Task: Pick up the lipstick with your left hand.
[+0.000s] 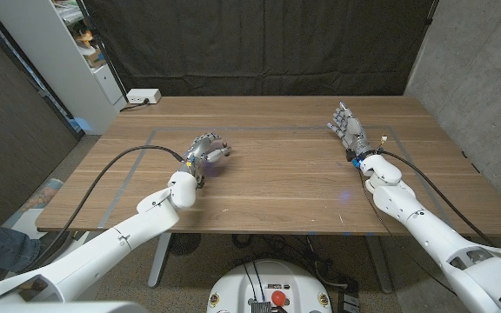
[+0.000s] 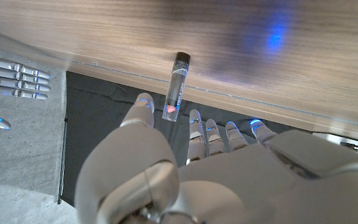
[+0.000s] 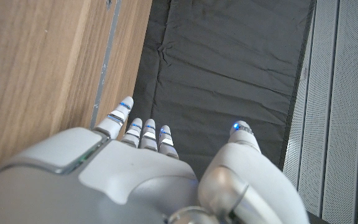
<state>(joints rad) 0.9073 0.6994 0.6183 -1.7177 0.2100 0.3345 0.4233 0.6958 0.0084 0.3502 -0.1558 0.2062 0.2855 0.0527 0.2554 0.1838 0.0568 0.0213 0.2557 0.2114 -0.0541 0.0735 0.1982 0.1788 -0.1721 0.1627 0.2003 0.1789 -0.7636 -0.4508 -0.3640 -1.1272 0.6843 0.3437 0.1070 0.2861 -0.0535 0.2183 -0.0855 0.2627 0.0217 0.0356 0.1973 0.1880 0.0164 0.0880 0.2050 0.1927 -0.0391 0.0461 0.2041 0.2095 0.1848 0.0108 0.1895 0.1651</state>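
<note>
Lipstick [image 2: 178,87] stands on the table [image 1: 285,174] just past the fingertips [image 2: 143,102] of the left hand [image 1: 207,151], between thumb and fingers, fingers apart and nothing gripped yet, so reach looks done, grasp and lift left; right hand [image 1: 348,129] open, holding nothing.

head view: high, looking down — wrist views: close, turned — shared: wooden table [image 1: 277,174]

both hands [image 1: 207,149] [image 1: 347,124] open, fingers apart
</note>
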